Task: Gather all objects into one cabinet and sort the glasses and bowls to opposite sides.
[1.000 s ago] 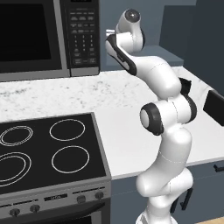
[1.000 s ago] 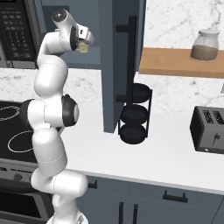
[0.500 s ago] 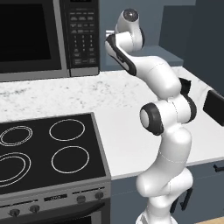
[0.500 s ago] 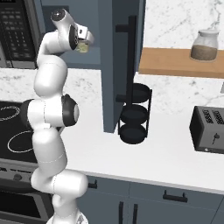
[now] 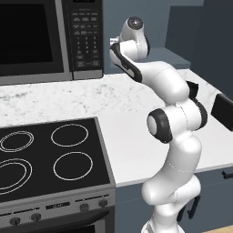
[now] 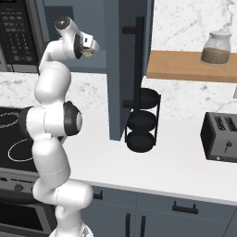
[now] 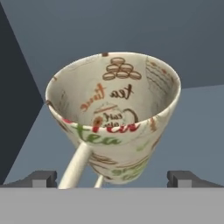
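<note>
Cabinet (image 6: 127, 69) in slate blue hangs over the white counter (image 6: 185, 162), its long black handle (image 6: 137, 69) upright, with the microwave (image 5: 45, 36) off to its left. White arm (image 5: 175, 123) reaches high into the gap between them. Up there the gripper (image 6: 92, 46) is released, its jaws spread wide on either side of a pale cup (image 7: 113, 100) printed with tea lettering. The cup sits against blue-grey surfaces, and the fingertips (image 7: 43, 178) stand clear of its narrow base
</note>
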